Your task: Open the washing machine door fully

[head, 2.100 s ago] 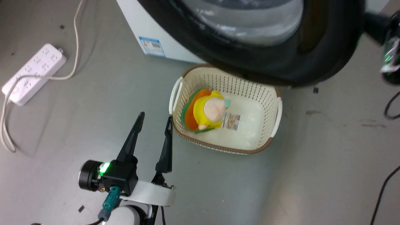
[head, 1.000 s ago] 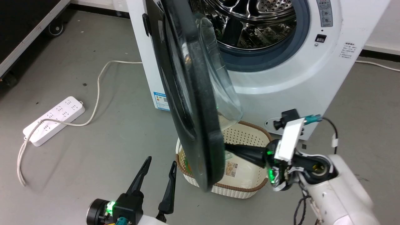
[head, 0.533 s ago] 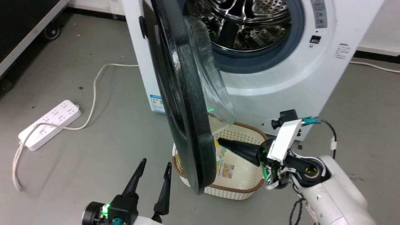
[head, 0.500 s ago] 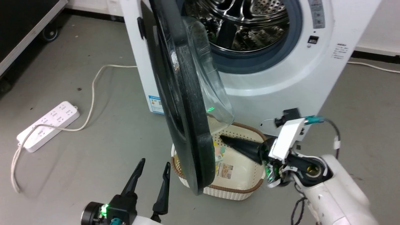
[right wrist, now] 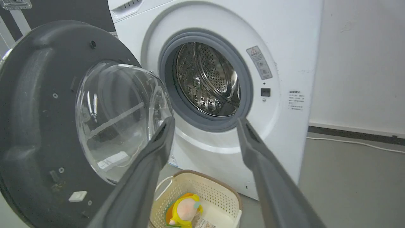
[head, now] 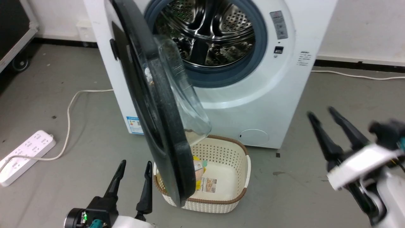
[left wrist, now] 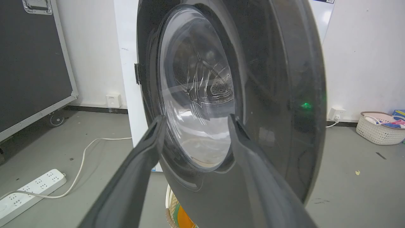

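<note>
On the grey floor [head: 79, 164] the washing machine door [head: 152, 104] stands wide open at frame centre-left, with left gripper [head: 136, 163] and right gripper [head: 320, 111] both spread and empty, so the next move probably draws the arms back.

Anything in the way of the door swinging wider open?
Possibly the left gripper: it is open on the outer side of the washing machine door, facing it, where the door would swing. The power strip lies low on that side; the basket sits below the door.
</note>
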